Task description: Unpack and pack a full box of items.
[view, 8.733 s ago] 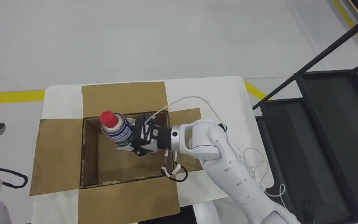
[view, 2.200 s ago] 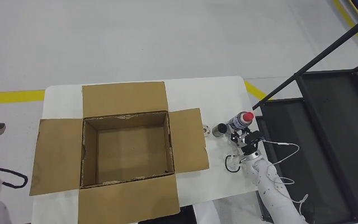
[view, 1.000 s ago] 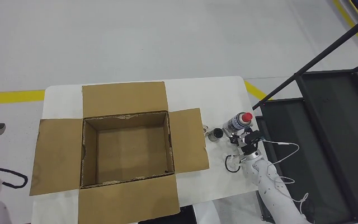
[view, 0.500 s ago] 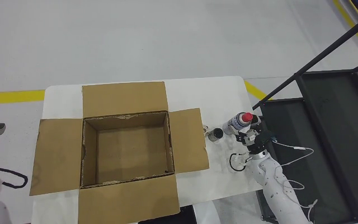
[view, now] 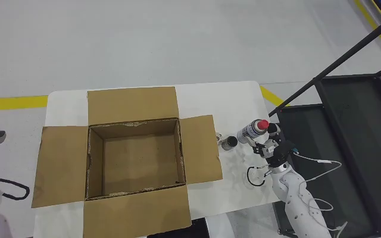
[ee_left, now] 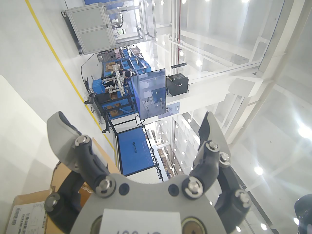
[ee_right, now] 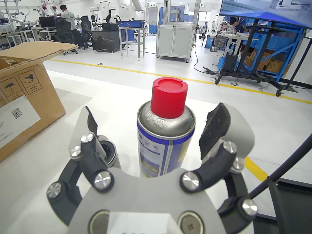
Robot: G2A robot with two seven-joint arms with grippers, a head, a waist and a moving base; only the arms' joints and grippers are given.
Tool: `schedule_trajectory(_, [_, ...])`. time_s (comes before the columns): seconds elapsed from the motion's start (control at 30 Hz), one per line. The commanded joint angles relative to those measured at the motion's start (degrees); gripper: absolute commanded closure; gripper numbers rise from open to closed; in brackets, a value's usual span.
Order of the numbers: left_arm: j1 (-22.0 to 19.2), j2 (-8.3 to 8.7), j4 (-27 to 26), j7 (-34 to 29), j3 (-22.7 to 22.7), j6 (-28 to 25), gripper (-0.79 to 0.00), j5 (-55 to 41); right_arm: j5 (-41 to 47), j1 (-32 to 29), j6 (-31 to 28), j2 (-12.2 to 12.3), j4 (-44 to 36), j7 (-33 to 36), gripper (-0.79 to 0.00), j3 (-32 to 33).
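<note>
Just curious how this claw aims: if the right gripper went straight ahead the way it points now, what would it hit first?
Most likely the red-capped spray can. It stands upright directly ahead of the right gripper, between its open fingers, with a gap on each side. How far in it sits is hard to judge.

The box (ee_right: 29,86) carries the most print. On its outer side wall are two black handling signs (ee_right: 24,80), an umbrella and a boot, each with a line of writing beneath that is too small to read. Below them is a white label (ee_right: 17,116) with a square code and fine print. Elsewhere on the box sits a bar-code label (ee_left: 26,216) with several striped codes and small lines. The spray can (ee_right: 165,132), standing apart from the box, has characters stamped into its metal shoulder and a blue wrapper with small round signs and fine writing. A white sticker (ee_left: 140,222) at the base of the left gripper (ee_left: 134,127) shows digits cut off by the edge.
</note>
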Motion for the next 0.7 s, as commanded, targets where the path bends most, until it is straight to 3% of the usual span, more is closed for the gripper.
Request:
schedule_trajectory(0.0, [0.00, 0.00, 0.00, 0.00, 0.00, 0.00, -0.785, 0.00, 0.00, 0.00, 0.00, 0.00, 0.00, 0.00, -0.785, 0.00])
schedule_trajectory(0.5, [0.00, 0.00, 0.00, 0.00, 0.00, 0.00, -0.785, 0.00, 0.00, 0.00, 0.00, 0.00, 0.00, 0.00, -0.785, 0.00])
schedule_trajectory(0.67, [0.00, 0.00, 0.00, 0.00, 0.00, 0.00, -0.785, 0.00, 1.54, 0.56, 1.73, -0.11, 1.82, 3.11, -0.785, -0.14])
